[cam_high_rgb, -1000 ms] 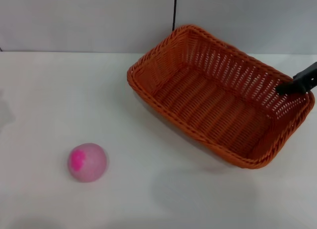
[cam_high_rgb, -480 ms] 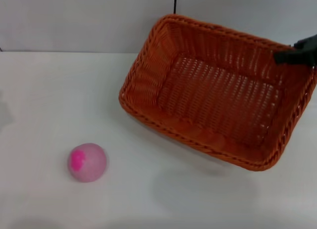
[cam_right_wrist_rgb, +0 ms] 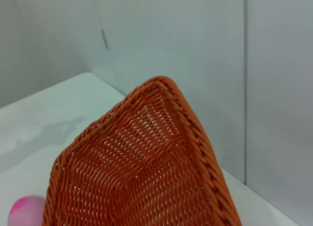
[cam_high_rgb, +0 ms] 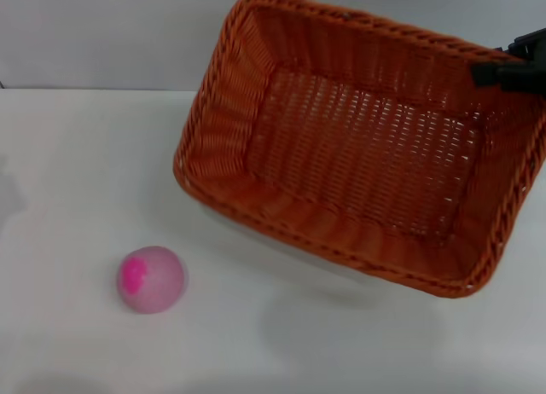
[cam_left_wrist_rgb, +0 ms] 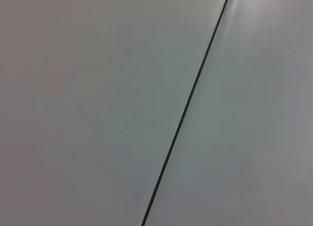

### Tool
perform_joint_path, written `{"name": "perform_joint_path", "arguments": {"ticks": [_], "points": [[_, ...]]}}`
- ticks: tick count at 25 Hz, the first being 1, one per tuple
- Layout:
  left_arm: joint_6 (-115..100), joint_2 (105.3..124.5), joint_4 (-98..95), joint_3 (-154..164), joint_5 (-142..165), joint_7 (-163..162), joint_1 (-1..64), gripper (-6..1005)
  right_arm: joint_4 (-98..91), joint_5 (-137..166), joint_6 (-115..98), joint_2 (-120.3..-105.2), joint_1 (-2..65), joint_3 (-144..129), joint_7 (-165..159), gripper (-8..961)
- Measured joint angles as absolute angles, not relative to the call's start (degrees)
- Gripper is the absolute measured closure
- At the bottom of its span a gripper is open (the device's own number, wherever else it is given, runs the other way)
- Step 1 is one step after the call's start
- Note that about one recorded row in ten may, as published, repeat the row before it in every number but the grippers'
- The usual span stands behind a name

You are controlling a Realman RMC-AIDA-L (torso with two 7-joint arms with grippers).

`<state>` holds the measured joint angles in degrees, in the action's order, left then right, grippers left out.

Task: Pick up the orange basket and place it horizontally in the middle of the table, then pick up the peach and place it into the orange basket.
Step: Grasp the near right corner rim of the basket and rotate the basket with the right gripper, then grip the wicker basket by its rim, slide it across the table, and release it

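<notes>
The orange basket (cam_high_rgb: 358, 147) hangs above the right half of the table (cam_high_rgb: 77, 172), tilted so its open side faces me. My right gripper (cam_high_rgb: 502, 72) is shut on the basket's far right rim, and only its dark tip shows. The right wrist view looks along the basket (cam_right_wrist_rgb: 142, 177) from the held rim toward its far corner. On the table at the front left lies the peach (cam_high_rgb: 151, 279), pale pink with a magenta patch, well apart from the basket. A sliver of the peach (cam_right_wrist_rgb: 24, 212) also shows past the basket in the right wrist view. My left gripper is out of view.
A grey wall (cam_high_rgb: 128, 36) with a thin dark vertical seam (cam_left_wrist_rgb: 186, 113) stands behind the table. The left wrist view shows only this wall. White tabletop lies bare to the left of the basket and in front of it.
The basket has risen off the table and tipped its open side toward me, its left end swinging up and leftward. The right gripper rose with it. The peach stayed put.
</notes>
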<state>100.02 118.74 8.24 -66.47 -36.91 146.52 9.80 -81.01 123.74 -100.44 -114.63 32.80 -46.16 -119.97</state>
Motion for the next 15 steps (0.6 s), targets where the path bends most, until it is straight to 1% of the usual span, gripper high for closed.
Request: {"name": "perform_joint_path", "arguments": {"ticks": [1,2,6,8,15], "points": [[100.02,118.74,8.26,-66.51,-36.91,146.51,9.86,997,-81.1,123.73,-101.76,-114.27,33.48,-46.12,-117.07,768],[100.03,118.74,8.26,-66.58,-36.91,146.51,9.97,997,-81.1,123.73,-101.76,-114.27,33.48,-46.12,-117.07,767],[99.94,118.74,8.26,-66.59,-36.91,146.51,10.34,997,-80.87,124.18,-104.85,-113.36,36.18,-46.24,-112.57,762],[99.88,118.74,8.26,-66.45,-36.85,146.51,10.66,997,-79.98,124.47,-105.35,-113.16,37.64,-46.76,-108.95,760],[100.22,118.74,8.34,-66.44,-36.54,146.47,10.69,997,-73.41,127.56,-102.91,-113.6,40.0,-47.02,-101.35,753]]}}
